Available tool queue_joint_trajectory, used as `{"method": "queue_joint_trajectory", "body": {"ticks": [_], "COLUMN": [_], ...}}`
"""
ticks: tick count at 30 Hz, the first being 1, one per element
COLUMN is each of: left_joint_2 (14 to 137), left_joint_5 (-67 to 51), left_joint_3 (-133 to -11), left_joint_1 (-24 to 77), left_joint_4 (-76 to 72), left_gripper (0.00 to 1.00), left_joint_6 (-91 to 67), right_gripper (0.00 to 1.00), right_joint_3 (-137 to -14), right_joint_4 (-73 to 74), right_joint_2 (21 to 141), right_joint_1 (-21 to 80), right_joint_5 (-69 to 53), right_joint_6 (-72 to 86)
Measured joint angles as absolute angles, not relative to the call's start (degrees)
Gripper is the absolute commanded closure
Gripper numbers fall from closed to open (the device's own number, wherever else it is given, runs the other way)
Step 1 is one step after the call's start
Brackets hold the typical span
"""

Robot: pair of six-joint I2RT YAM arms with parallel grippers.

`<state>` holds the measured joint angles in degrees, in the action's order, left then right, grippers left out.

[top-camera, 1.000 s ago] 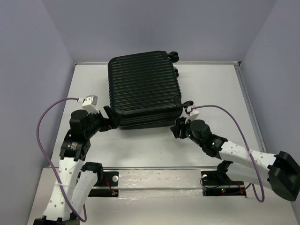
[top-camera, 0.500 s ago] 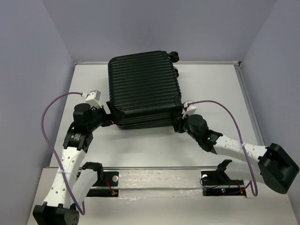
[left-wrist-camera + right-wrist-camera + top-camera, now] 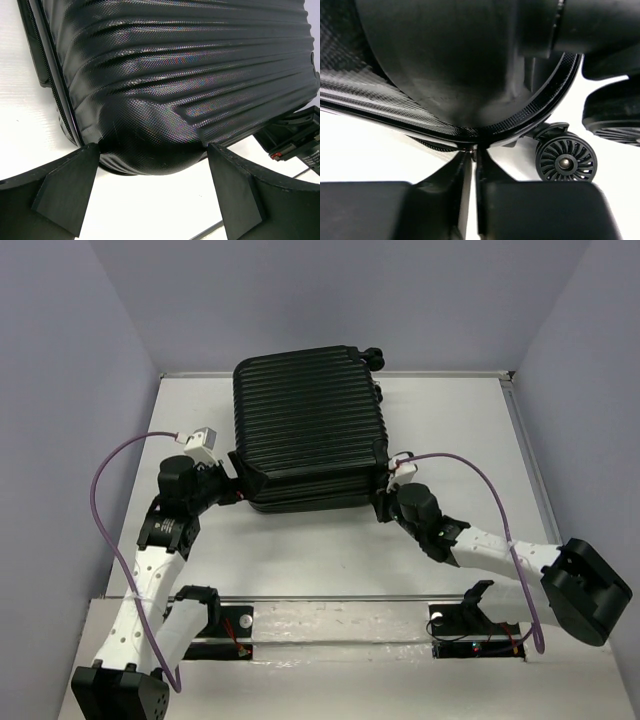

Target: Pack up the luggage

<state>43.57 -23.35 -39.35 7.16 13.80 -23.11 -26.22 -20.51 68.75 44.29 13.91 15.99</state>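
Luggage (image 3: pixel 308 430) lies closed on the table (image 3: pixel 460 440); left gripper (image 3: pixel 150 172) jaws apart around its near-left corner, right gripper (image 3: pixel 474 165) jaws together at the near-right seam.

The luggage (image 3: pixel 308 430) is black with ribbed grooves and fine pebbled grain, its caster wheel (image 3: pixel 565 160) black with radial fins, the table (image 3: pixel 455 430) white, and the left arm (image 3: pixel 148 575) and right arm (image 3: pixel 490 545) white with black joints.

Luggage (image 3: pixel 165 75) shell of ribbed, pebbled black plastic, faintly glossy, matt black fingers (image 3: pixel 65 185) of left claw (image 3: pixel 150 155)
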Motion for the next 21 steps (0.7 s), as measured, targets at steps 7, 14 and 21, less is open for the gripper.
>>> {"method": "queue_joint_trajectory", "body": {"ticks": [7, 14, 21], "left_joint_2": [43.88, 44.47, 45.3], "left_joint_5": [-23.75, -22.02, -22.04], "left_joint_3": [-39.35, -39.33, -39.22], "left_joint_1": [7.07, 8.78, 12.88], "left_joint_4": [12.73, 11.84, 10.5], "left_gripper": [0.01, 0.01, 0.01], "left_joint_6": [-24.12, -25.1, -27.35], "right_gripper": [0.93, 0.93, 0.93], "right_joint_3": [-26.44, -37.43, -49.6], "right_joint_4": [-23.22, -24.53, -24.93], "right_joint_2": [71.11, 84.36, 96.66], "right_joint_1": [47.31, 62.02, 67.9], "right_joint_5": [12.88, 22.57, 23.86], "right_joint_6": [17.85, 17.63, 17.23]}}
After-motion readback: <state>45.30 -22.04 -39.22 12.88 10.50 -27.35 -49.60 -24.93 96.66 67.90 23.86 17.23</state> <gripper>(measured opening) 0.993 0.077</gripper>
